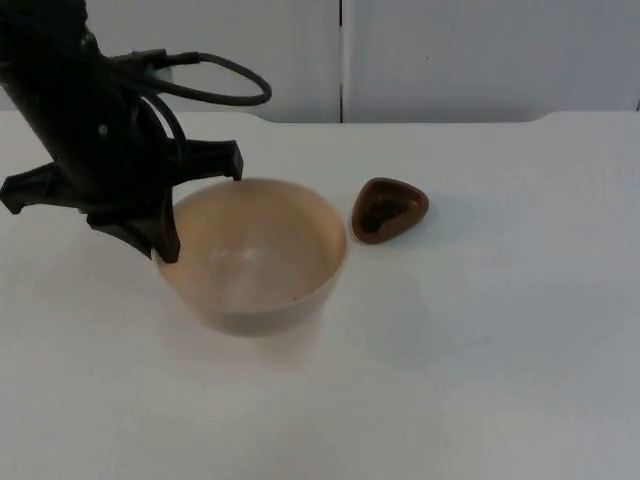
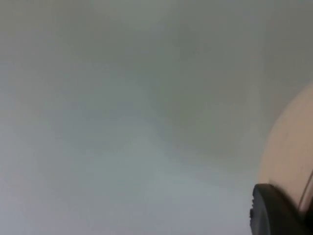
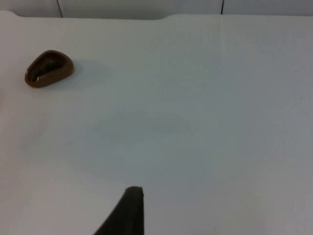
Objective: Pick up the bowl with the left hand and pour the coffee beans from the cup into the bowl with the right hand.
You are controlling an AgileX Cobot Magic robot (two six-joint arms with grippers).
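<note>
The left claw grips the left rim of the beige bowl, one finger inside. Just right of the bowl, apart from it, a small brown cup sits on the white tabletop. Whether the right claw, above bare tabletop, is parted I cannot tell.

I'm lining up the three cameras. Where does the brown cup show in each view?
Top view: the cup sits on the white table, just right of the bowl, whose rim the left gripper has reached.
Left wrist view: no cup; the bowl's wall is beside the fingertip.
Right wrist view: the cup is far from the fingertip, near the partition.
Shared landmark: the table.
</note>
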